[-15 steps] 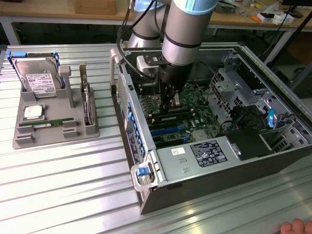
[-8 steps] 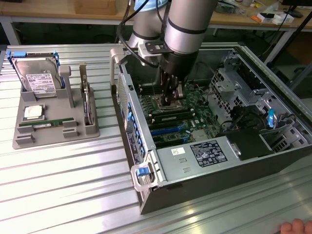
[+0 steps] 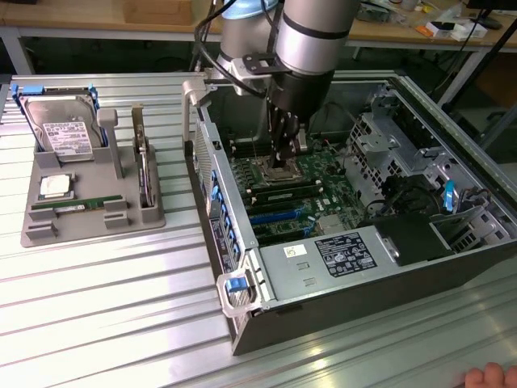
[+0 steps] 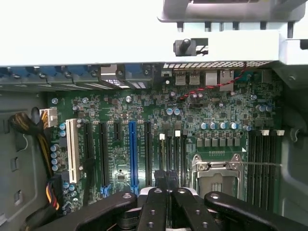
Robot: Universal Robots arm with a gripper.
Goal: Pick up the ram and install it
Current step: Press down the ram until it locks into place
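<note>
Exterior view shows the ram [image 3: 79, 205] lying in the gray holder tray [image 3: 36, 233], well apart from the open computer case [image 3: 242, 323]. Closed, empty gripper [image 3: 283, 158] hangs over the motherboard [image 3: 323, 194]. Wrist view shows the fingers [image 4: 166, 180] together above memory slots [image 4: 172, 154] beside the CPU socket [image 4: 216, 175].

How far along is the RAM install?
Done: nothing shows yet; the ram lies in the grey parts holder at the exterior view's left. In hand: the gripper is shut, empty, over the motherboard inside the open case. Left: pickup and install.
</note>
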